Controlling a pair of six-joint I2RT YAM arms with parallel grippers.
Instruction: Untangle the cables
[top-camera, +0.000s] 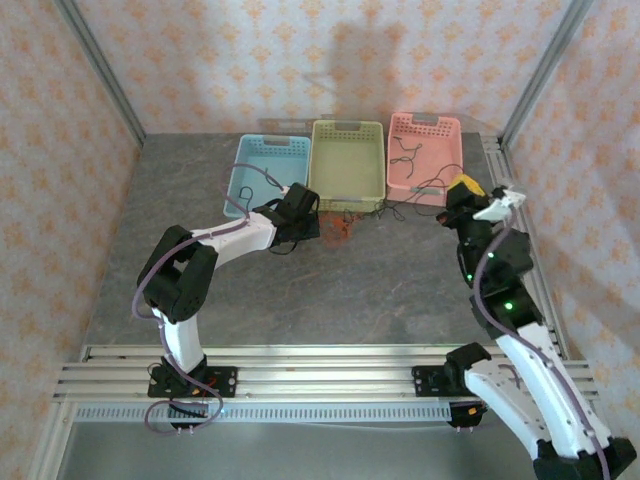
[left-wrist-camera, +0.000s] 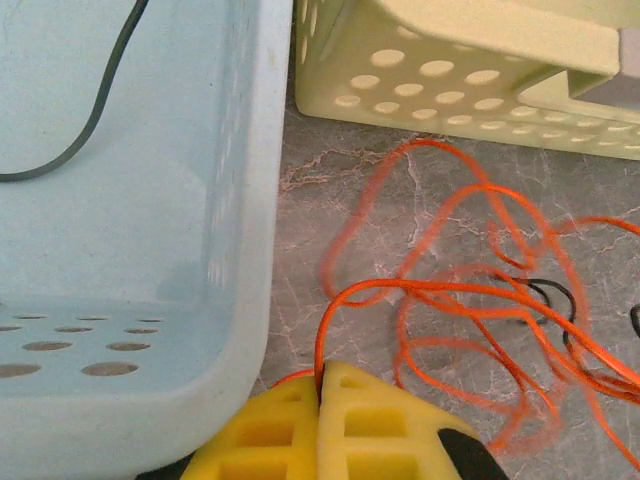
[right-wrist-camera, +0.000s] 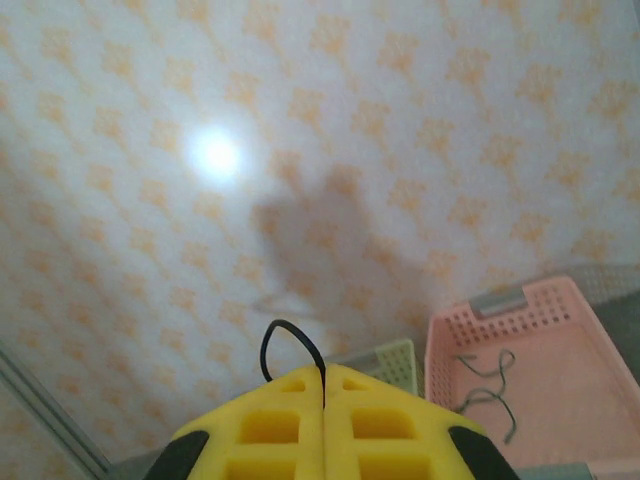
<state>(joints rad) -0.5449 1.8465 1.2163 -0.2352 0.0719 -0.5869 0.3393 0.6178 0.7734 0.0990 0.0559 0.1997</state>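
Observation:
The cables lie as a loose orange-red tangle (left-wrist-camera: 450, 290) on the grey table in front of the green basket, with a thin black cable (left-wrist-camera: 555, 295) threaded through it. My left gripper (left-wrist-camera: 322, 372) is shut on one orange strand, right beside the blue basket's wall. From above, the left gripper (top-camera: 315, 225) sits at the tangle (top-camera: 342, 228). My right gripper (right-wrist-camera: 323, 375) is raised and tilted up toward the wall, shut on a black cable whose loop (right-wrist-camera: 285, 335) sticks out above the fingertips. From above, the right gripper (top-camera: 462, 184) is near the pink basket's front corner.
Three baskets stand in a row at the back: blue (top-camera: 272, 141), green (top-camera: 347, 126), pink (top-camera: 452, 140). A dark cable (left-wrist-camera: 95, 110) lies in the blue one and another cable (right-wrist-camera: 490, 385) in the pink one. Open table lies in front of the baskets.

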